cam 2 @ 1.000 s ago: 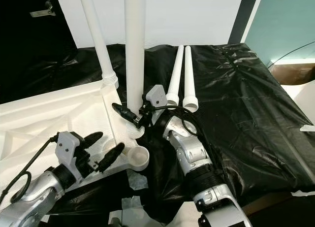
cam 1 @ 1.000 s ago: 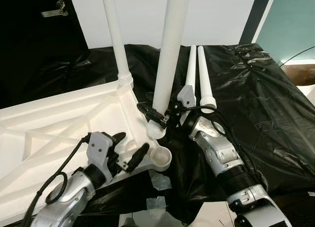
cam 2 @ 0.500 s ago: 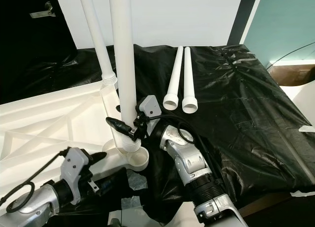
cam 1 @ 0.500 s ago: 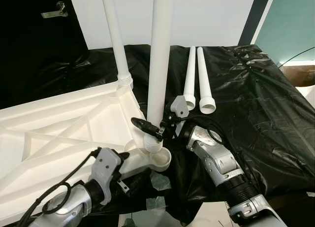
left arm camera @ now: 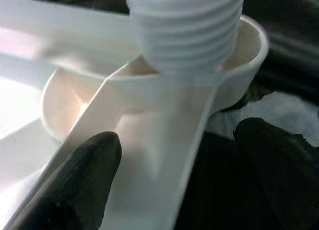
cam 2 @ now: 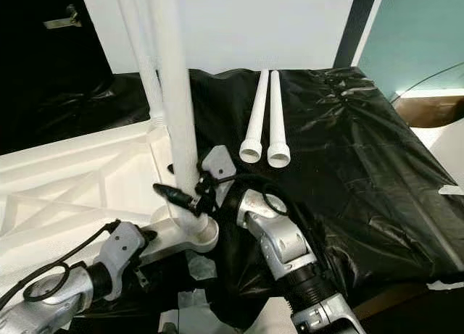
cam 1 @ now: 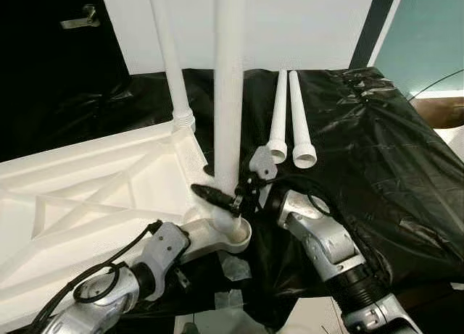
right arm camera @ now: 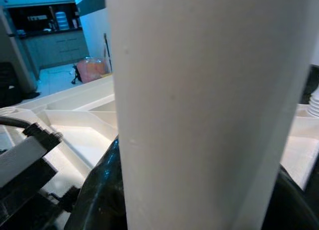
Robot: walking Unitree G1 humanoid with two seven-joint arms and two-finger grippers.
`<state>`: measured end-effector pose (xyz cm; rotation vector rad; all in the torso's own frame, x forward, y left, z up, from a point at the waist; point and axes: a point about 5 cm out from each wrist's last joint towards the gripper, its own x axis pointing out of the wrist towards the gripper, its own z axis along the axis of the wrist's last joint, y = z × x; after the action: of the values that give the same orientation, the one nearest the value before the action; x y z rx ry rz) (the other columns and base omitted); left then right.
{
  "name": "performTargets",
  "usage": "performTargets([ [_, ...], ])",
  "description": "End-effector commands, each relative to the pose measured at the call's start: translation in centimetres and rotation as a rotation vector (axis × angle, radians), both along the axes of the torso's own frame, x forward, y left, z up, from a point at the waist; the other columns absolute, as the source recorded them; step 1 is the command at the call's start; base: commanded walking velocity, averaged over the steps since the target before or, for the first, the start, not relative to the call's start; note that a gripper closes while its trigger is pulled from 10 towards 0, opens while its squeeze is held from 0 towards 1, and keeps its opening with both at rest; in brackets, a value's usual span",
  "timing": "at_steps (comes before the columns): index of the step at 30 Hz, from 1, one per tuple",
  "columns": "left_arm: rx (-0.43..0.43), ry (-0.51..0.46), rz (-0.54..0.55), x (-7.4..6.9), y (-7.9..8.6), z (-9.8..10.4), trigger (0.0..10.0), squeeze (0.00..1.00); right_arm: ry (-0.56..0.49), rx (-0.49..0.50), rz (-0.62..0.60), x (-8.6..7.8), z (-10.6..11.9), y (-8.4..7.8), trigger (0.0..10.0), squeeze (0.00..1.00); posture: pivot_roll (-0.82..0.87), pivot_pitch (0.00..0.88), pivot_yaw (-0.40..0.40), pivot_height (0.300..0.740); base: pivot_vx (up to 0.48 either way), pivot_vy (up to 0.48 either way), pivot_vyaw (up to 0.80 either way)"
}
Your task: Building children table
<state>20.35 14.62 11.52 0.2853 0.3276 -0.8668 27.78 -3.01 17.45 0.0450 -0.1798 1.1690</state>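
Note:
An upturned white table top (cam 1: 87,182) lies at the left on black plastic sheeting. One white leg (cam 1: 174,73) stands screwed into its far corner. My right gripper (cam 1: 217,193) is shut on a second leg (cam 1: 228,95), holding it upright. That leg's threaded end (left arm camera: 184,35) is held just over the near corner socket (cam 1: 238,235). My left gripper (left arm camera: 174,180) is open low at that corner. Its fingers (left arm camera: 75,175) straddle the rib that runs to the socket. Two loose legs (cam 1: 278,120) (cam 1: 301,127) lie side by side beyond.
Black plastic sheeting (cam 1: 377,167) covers the work table at the right and behind. A white wall (cam 1: 319,22) rises at the back, with a dark door (cam 1: 51,51) at the left. Bits of white tape (cam 1: 233,299) lie by the sheet's near edge.
The held leg has swung from a tilt to upright and come left and down to just over the corner socket. My left gripper has dropped from above the table edge to under that corner.

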Motion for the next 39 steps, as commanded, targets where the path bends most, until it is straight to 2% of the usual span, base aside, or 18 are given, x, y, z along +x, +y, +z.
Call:
performTargets([
  [1,0.023,-0.008,0.006,0.6,0.1,-0.1,10.0,0.00,0.040,-0.023,0.019,-0.4,-0.8,0.0,10.0,0.00,0.16,0.038,-0.009,0.740,0.000,0.000,0.00],
  [3,0.023,-0.008,0.006,0.6,0.1,-0.1,10.0,0.00,0.040,-0.023,0.019,-0.4,-0.8,0.0,10.0,0.00,0.16,0.038,-0.009,0.740,0.000,0.000,0.00],
  [7,0.020,-0.066,0.073,2.6,-0.3,0.3,10.0,0.00,0.025,-0.024,-0.073,0.2,-0.4,-1.3,10.0,0.00,0.14,0.054,0.007,0.740,0.000,0.000,0.00],
  [12,0.036,-0.085,0.091,3.3,-0.3,0.3,10.0,0.00,0.022,-0.025,-0.106,0.6,-0.2,-1.9,10.0,0.00,0.13,0.057,0.012,0.740,0.000,0.000,0.00],
  [14,0.040,-0.112,0.106,4.1,-0.5,0.5,10.0,0.00,0.017,-0.030,-0.127,0.9,0.0,-2.3,10.0,0.00,0.13,0.058,0.017,0.740,0.000,0.000,0.00],
  [18,0.037,-0.122,0.104,4.4,-0.6,0.7,10.0,0.00,0.013,-0.035,-0.144,1.2,0.1,-2.6,10.0,0.00,0.13,0.059,0.020,0.740,0.000,0.000,0.00],
  [25,0.016,-0.099,0.051,3.8,-0.9,0.9,10.0,0.00,0.035,-0.064,-0.142,1.7,-0.9,-2.8,10.0,0.00,0.13,0.058,0.025,0.740,0.000,0.000,0.00],
  [34,0.024,-0.099,0.054,3.6,-0.5,1.0,10.0,0.00,0.055,-0.088,-0.142,2.2,-1.9,-2.8,10.0,0.00,0.14,0.059,0.024,0.740,0.000,0.000,0.00],
  [39,0.019,-0.082,0.026,2.9,-0.6,1.1,10.0,0.00,0.054,-0.124,-0.105,2.1,-2.4,-1.7,10.0,0.00,0.14,0.060,0.022,0.740,0.000,0.000,0.00],
])
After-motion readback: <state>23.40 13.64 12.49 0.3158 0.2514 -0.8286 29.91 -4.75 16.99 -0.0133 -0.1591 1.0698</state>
